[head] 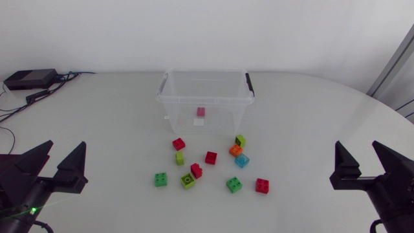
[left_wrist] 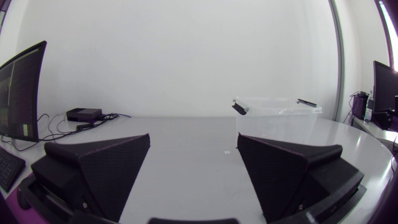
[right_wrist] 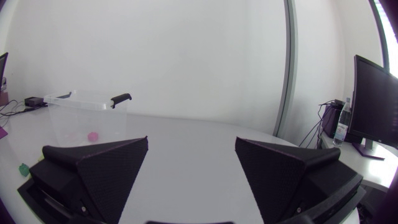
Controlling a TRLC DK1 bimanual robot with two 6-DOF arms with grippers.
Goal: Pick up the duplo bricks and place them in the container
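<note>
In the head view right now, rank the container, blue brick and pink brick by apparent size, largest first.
1. container
2. blue brick
3. pink brick, lying inside the container, looks smallest

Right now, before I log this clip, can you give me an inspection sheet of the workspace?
Surface: white table with a rounded edge.
Job's things: clear plastic container with black handles, open, small pink brick inside; eleven loose duplo bricks, red, green, lime, orange, blue, on the table before it.
Clutter: flat black box at the far left corner.
Grippers: left gripper and right gripper, jaws open, empty, away from the bricks.
Cables: black cables beside the box.
Surroundings: computer monitors, a keyboard and a water bottle beside the table.
</note>
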